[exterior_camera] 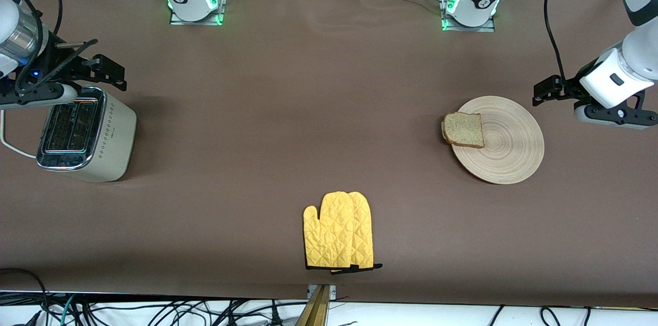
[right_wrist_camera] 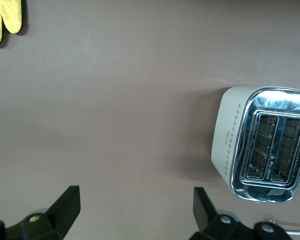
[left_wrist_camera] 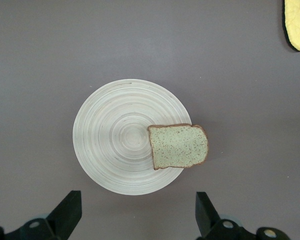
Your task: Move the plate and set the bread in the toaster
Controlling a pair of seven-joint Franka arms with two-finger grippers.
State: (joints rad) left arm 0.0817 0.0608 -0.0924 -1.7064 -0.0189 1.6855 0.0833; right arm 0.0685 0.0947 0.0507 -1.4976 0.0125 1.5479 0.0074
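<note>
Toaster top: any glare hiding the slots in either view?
Front view: the toaster has a chrome rim with mild highlights, both slots readable, soft shadow on the table beside it. Right wrist view: bright reflections on the toaster's chrome surround, slots still visible and dark; image sharp.

Even, bright overhead light, soft shadow beside the toaster (exterior_camera: 87, 133), glare on its chrome top, sharp focus

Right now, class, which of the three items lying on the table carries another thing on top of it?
The plate: the bread rests on its rim. The toaster and oven mitt carry nothing.
</note>
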